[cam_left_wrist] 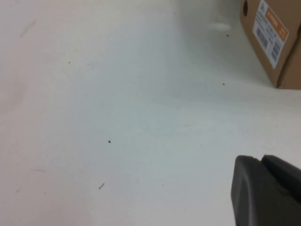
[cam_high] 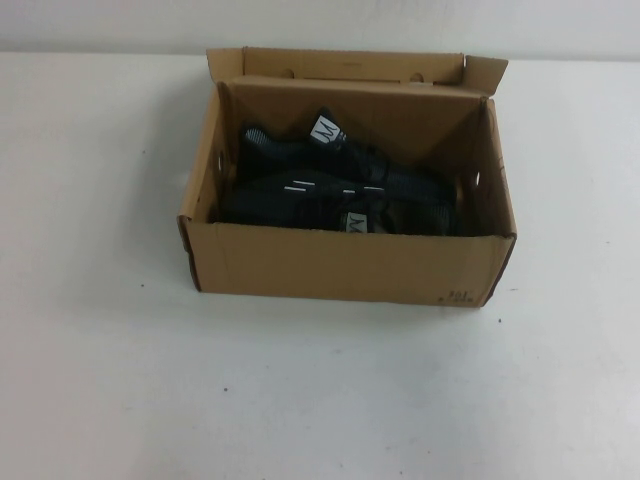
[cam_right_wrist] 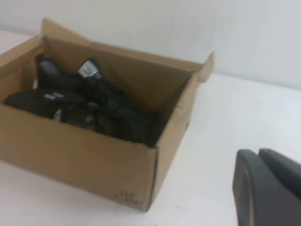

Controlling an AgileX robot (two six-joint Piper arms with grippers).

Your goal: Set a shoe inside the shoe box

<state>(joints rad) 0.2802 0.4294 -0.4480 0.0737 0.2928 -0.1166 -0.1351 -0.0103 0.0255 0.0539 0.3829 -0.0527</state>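
Both black shoes (cam_high: 330, 185) are seen lying inside the open shoe box (cam_high: 340, 265), upper centre of the high view, flap lid folded back, box resting on the white table (cam_high: 320, 400). Left gripper (cam_left_wrist: 265, 193) and right gripper (cam_right_wrist: 265, 188) are each seen only at the lower right of their own wrist views, fingers clenched on nothing, both off the box.

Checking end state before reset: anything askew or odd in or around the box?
Nothing damaged or spilled. Both shoes lie inside the shoe box, overlapping rather than side by side; one tongue sticks up. Flap lid stands open at the back. Left gripper and right gripper are shut and clear of the box.
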